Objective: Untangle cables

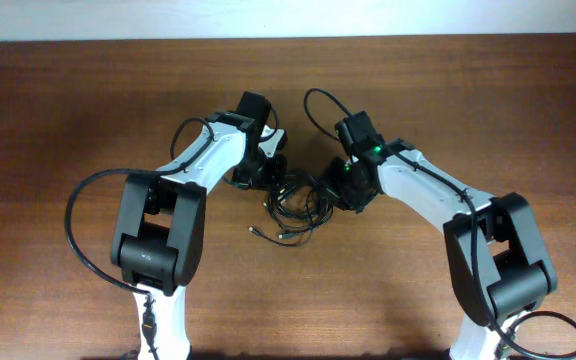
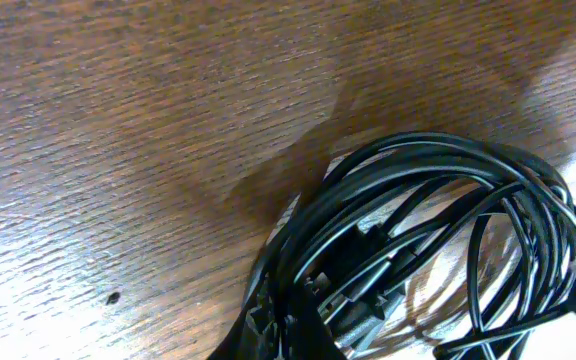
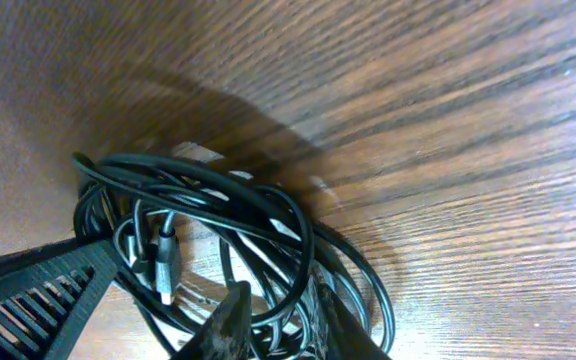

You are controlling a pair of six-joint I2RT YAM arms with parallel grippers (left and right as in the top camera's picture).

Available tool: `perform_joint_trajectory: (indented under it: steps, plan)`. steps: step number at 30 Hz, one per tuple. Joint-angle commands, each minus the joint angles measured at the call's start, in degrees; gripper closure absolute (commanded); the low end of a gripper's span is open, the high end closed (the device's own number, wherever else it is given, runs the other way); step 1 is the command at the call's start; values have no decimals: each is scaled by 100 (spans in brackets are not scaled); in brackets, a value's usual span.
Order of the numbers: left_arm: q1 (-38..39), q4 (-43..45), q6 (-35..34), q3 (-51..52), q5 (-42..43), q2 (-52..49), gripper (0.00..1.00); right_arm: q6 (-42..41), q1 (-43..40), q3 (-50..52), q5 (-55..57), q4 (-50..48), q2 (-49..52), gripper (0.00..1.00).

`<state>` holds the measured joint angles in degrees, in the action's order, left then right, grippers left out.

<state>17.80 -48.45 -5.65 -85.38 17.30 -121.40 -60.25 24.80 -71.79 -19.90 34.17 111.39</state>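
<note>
I read left hand (image 1: 268, 172) clenched, right hand (image 1: 350, 188) nearly closed, only the left apparently pinching strands. The cables (image 1: 293, 208) sit bunched between them on the table (image 1: 88, 100), long axis hand to hand, loose ends trailing toward the bases. Next pull: straight apart.

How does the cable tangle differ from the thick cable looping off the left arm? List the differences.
The cables are thin; the left arm cable is thicker. The cables lie heaped in many crossing loops; the left arm cable sweeps one open arc. The cables end in loose plugs; the left arm cable shows no free end. Both are black.
</note>
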Motion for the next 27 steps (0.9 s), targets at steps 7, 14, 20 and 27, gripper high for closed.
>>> perform_joint_trajectory:
  steps: [7,14,20,27]
  plan:
    - [-44,15,-35,4,-59,-52,98,-369,155,2,632,-61,63,83]
    - [-46,39,-35,4,-61,-52,100,509,164,-44,505,-55,-17,96]
    - [-72,37,-37,4,-63,-52,100,1738,166,-643,363,385,-841,96]
    - [-72,35,-35,4,-66,-52,100,2044,133,-704,234,391,-2142,96]
